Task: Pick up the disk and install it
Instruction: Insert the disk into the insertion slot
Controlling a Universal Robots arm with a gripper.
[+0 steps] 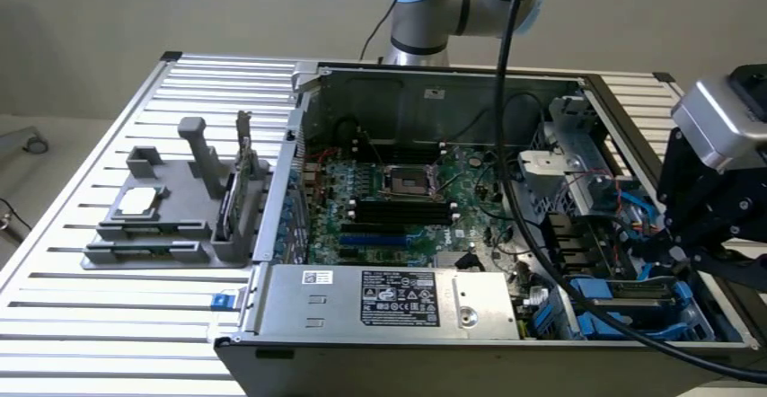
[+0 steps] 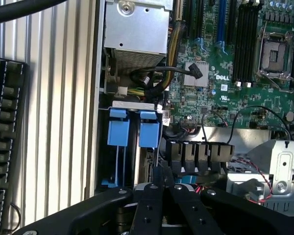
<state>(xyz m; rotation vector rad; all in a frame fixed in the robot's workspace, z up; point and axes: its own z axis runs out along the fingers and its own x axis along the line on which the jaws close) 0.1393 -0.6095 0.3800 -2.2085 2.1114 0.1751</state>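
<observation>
Disk point(image 2: 149, 134) | stood edge-up in drive bay point(image 2: 132, 104), near corner of case point(image 1: 359, 374), exterior view's right | jaws closed, empty, tips just beside it | risk was a skewed push jamming it half-seated

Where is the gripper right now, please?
On the exterior view's right, the gripper, shut, hangs over the blue drive carriers inside the open computer case.

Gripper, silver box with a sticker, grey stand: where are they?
gripper point(image 2: 162, 172), wrist view, where its shut fingertips meet.
silver box point(image 1: 396, 298), exterior view, on its sticker.
grey stand point(image 1: 180, 224), exterior view, on its flat base.
</observation>
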